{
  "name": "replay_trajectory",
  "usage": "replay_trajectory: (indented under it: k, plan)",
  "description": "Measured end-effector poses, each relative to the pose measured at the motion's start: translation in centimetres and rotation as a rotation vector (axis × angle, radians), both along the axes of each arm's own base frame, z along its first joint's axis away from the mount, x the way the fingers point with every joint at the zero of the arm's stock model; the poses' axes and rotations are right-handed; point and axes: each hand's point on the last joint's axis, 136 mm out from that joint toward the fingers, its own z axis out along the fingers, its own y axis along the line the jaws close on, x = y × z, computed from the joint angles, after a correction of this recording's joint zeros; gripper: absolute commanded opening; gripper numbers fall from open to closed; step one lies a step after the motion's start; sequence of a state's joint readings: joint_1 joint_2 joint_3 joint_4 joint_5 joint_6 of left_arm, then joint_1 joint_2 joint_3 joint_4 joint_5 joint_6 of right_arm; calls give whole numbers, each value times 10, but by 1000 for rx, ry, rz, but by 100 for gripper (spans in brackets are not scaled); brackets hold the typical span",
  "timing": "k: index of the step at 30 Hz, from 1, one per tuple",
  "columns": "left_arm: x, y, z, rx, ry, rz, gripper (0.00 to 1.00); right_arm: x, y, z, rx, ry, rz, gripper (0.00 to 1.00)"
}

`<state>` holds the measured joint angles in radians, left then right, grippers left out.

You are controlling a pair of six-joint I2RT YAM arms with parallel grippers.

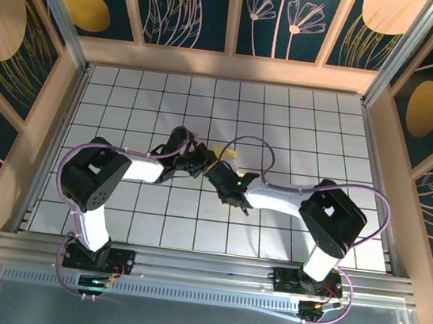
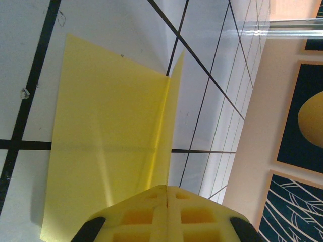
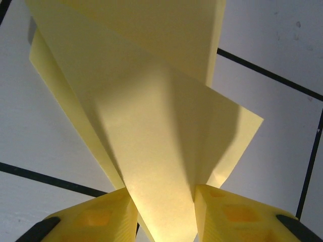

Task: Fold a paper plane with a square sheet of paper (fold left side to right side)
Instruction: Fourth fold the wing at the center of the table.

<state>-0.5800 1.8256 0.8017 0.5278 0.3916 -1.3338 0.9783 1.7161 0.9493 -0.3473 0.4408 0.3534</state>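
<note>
The square sheet of paper point(image 2: 106, 131) is pale yellow and lies partly folded on the white grid table point(image 1: 285, 123), with one flap standing up along a crease. My left gripper point(image 2: 166, 186) is shut, pinching the near end of that raised flap at the crease. In the right wrist view the paper point(image 3: 151, 101) rises as a tapering folded flap that runs down between my right gripper's point(image 3: 164, 194) fingers, which stand apart on either side of it. From above, both grippers meet at the table's middle, left point(image 1: 197, 162) and right point(image 1: 217, 170), with a bit of yellow paper point(image 1: 225, 154) showing between them.
The table is ringed by wooden-framed walls with dark floral panels point(image 1: 189, 3). An aluminium rail point(image 1: 202, 268) runs along the near edge by the arm bases. Purple cables point(image 1: 255, 145) loop over both arms.
</note>
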Motion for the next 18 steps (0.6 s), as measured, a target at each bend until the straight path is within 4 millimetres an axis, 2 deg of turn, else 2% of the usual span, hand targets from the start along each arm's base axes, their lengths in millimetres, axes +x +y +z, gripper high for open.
replay_trajectory:
  k: [6, 11, 18]
  plan:
    - [0, 0, 0, 0, 0, 0, 2, 2, 1, 0, -1, -8, 5, 27]
    - [0, 0, 0, 0, 0, 0, 6, 1, 1, -1, -8, -5, 12, 19]
    - [0, 0, 6, -1, -13, -3, 27, 0, 1, -7, -20, 3, 13, 9]
